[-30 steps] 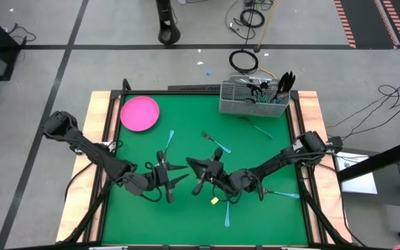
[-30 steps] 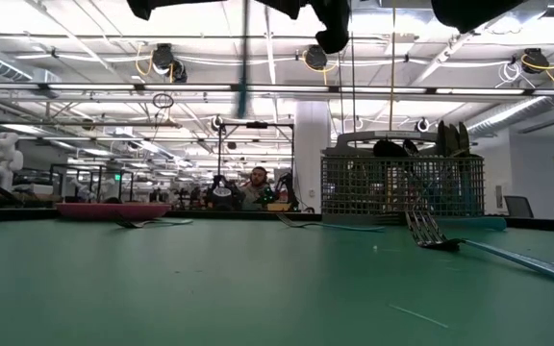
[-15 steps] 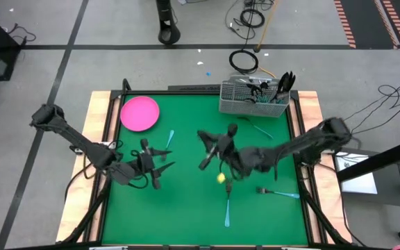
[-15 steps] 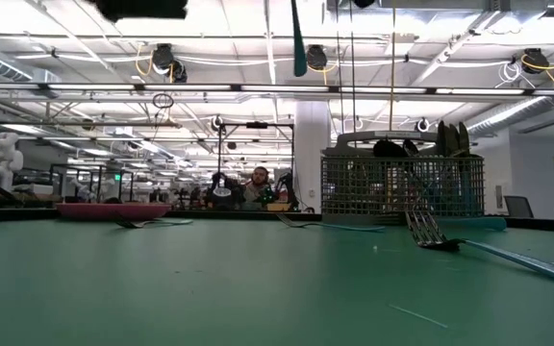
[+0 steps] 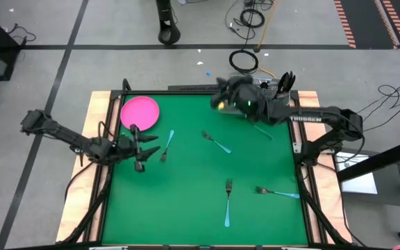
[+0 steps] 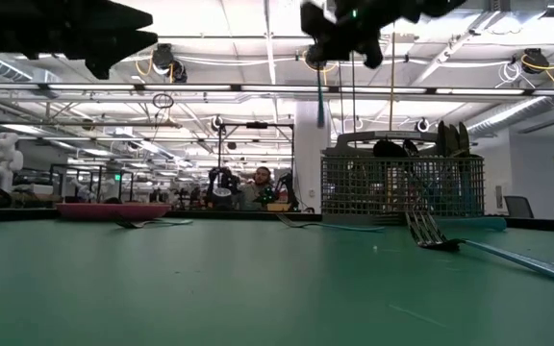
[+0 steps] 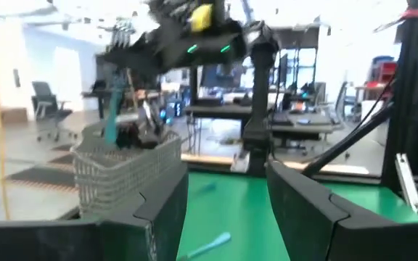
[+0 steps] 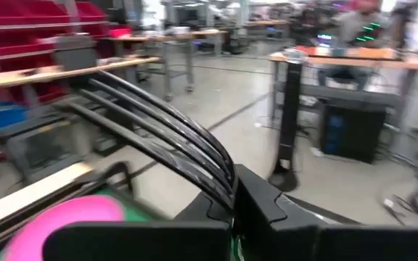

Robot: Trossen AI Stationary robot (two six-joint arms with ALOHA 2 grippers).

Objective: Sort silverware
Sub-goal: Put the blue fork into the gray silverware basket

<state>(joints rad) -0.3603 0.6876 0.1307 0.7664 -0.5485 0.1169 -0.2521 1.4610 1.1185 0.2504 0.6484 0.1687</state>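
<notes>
Now the right gripper (image 5: 222, 97) dangles a blue-handled utensil (image 6: 319, 106) beside the caddy (image 6: 402, 187).

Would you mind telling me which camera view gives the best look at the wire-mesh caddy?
The low view: the caddy stands side-on and unobstructed, its mesh wall and the utensils inside clear. In the high view the right arm covers most of the caddy. The left wrist view shows it blurred beyond the fingers; the right wrist view does not show it.

Left tool (image 5: 142, 147) hangs open at the table's left; right tool (image 5: 222, 97) reaches far, clamped.
</notes>
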